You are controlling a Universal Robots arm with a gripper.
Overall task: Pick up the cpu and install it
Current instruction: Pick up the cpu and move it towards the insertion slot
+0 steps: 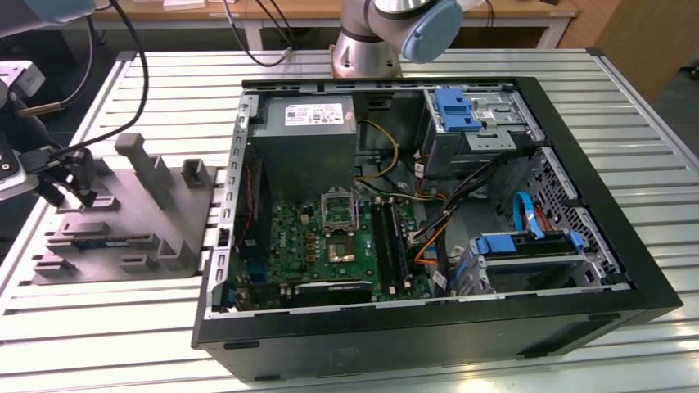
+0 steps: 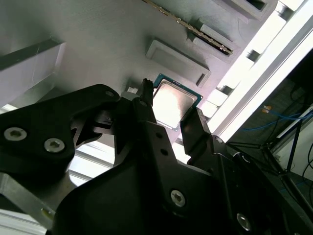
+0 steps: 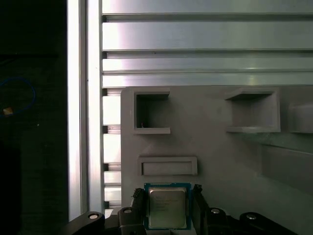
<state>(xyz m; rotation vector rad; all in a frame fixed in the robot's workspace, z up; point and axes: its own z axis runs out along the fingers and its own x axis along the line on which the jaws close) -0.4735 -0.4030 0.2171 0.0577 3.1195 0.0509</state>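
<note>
The cpu (image 3: 167, 209) is a small square chip with a pale metal top and a teal rim. It sits between my two black fingers (image 3: 138, 199), low over the grey tray (image 3: 220, 161). In both wrist views the fingers stand against two opposite edges of the cpu (image 2: 172, 98). My gripper (image 3: 167, 198) is shut on it. In the exterior view the gripper (image 1: 68, 192) hangs over the left end of the tray (image 1: 120, 246), far from the green motherboard (image 1: 327, 241). Whether the chip still rests on the tray I cannot tell.
An open black computer case (image 1: 437, 327) lies at the exterior view's right of the tray, with a grey power-supply box (image 1: 306, 135), cables and blue drive brackets (image 1: 453, 110) inside. Raised blocks (image 1: 147, 168) and pockets (image 3: 151, 112) stand on the tray. The slatted metal table (image 3: 195, 39) ends close beside the tray.
</note>
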